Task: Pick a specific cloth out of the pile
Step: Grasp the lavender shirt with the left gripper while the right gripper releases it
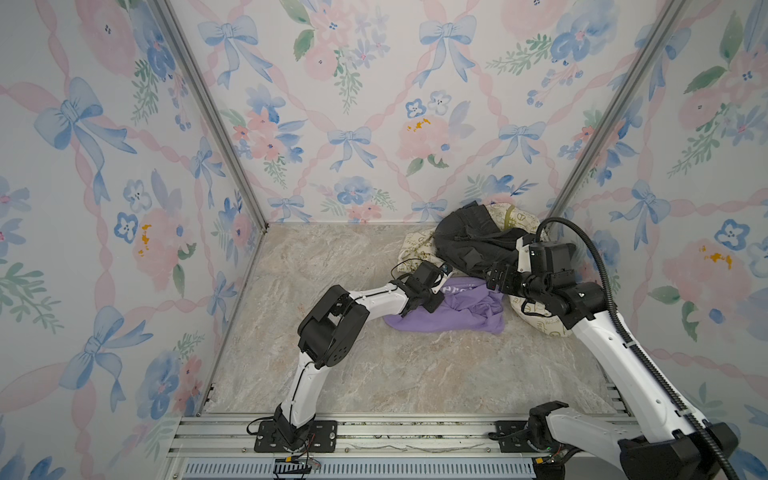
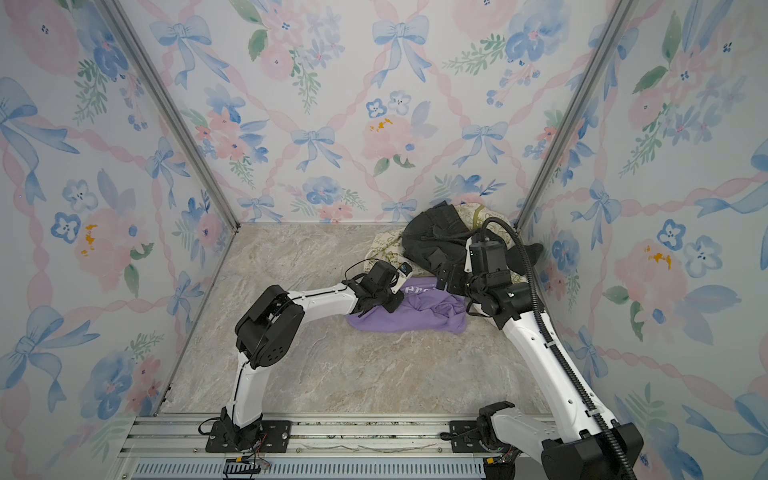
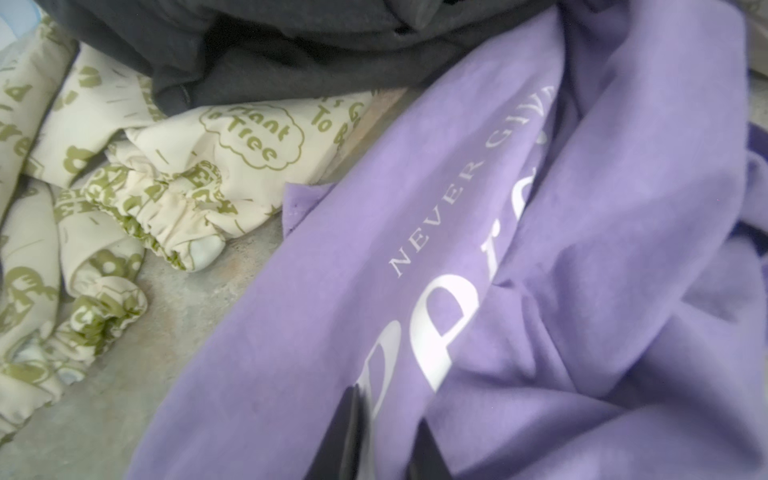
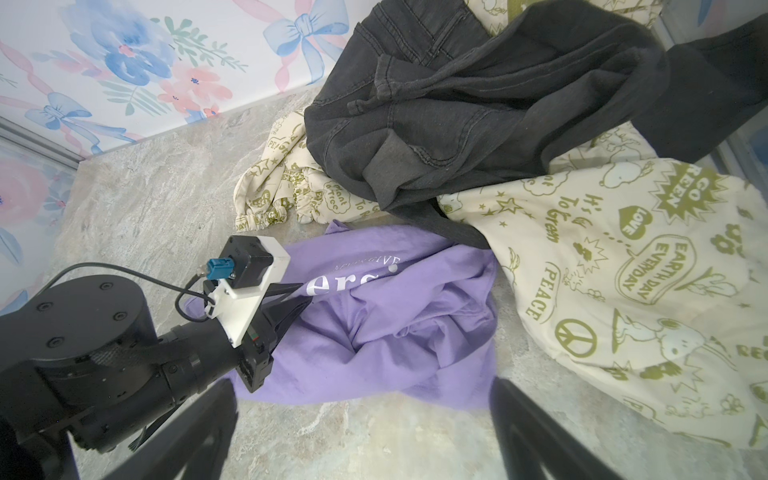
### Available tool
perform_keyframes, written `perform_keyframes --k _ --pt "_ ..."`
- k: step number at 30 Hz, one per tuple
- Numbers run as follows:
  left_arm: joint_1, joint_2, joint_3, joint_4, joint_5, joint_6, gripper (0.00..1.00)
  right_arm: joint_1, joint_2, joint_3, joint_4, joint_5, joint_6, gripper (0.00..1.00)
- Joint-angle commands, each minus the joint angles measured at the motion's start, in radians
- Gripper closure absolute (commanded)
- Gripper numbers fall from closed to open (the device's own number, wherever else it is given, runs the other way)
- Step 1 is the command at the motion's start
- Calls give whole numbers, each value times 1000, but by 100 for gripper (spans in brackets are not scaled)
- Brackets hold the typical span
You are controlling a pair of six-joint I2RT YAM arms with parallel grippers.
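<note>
Lavender cloth (image 3: 582,332), lying crosswise just before the pile (image 4: 436,104), sits clamped at its printed end in the left gripper (image 3: 388,436), while the right gripper (image 4: 361,432) hangs spread and empty near its other end.

Left gripper (image 4: 300,293) pinched closed, right gripper (image 4: 361,388) spread wide, both arms outstretched.
</note>
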Motion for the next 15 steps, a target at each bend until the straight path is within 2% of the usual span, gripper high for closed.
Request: perform_keyframes --k 1,15 --pt "-4 -22 25 -10 -12 4 100 -7 -20 -17 12 5 10 3" --pt "34 -266 82 17 -68 18 100 -9 -77 -91 100 159 42 3"
